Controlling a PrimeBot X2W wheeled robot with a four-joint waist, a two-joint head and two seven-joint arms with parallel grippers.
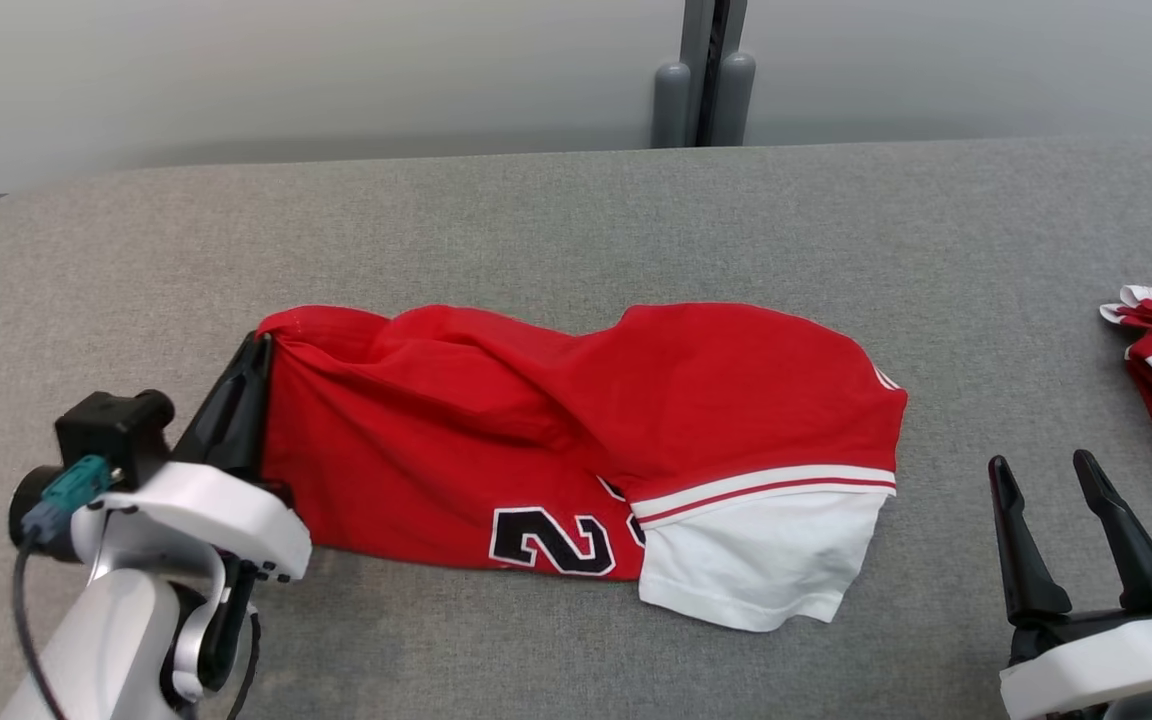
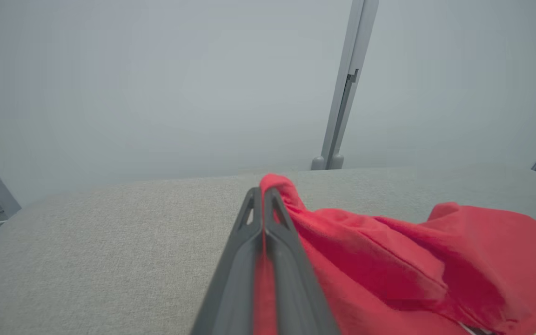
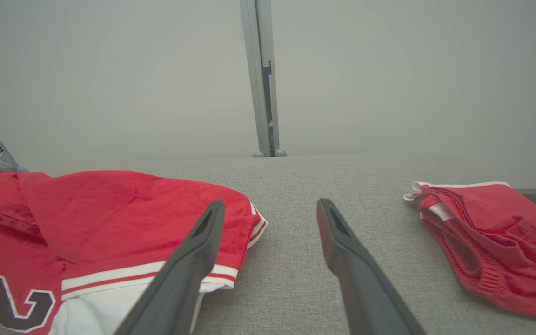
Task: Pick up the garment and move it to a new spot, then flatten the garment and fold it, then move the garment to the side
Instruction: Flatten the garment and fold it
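Early stage, by my read. The crumpled red jersey garment [image 1: 576, 440] with a white striped panel and a black number print lay mid-table, nearer the near edge of the grey fabric-covered table [image 1: 576, 220]. It was bunched, not flat and not folded. The left tool [image 1: 254, 350] was clenched on the garment's left-hand edge, so the grasp for pick-up looked made. The bulk of the cloth lay on the table, so the lift looked barely begun if at all. Moving to a new spot, flattening, folding and moving aside all looked left to do. The right tool [image 1: 1041, 465] stood released near the near right corner, just beside the garment's white end, nothing between its fingers.

View differences: the left wrist view showed a strip of red cloth pinched between the shut fingers and rising to the tips, where the head view gave just dark fingers against the hem. The head view gave the whole layout and the print. The right wrist view showed the ribbed band of a second red garment [image 3: 496, 232] with white trim at the right edge, which the head view cut off.
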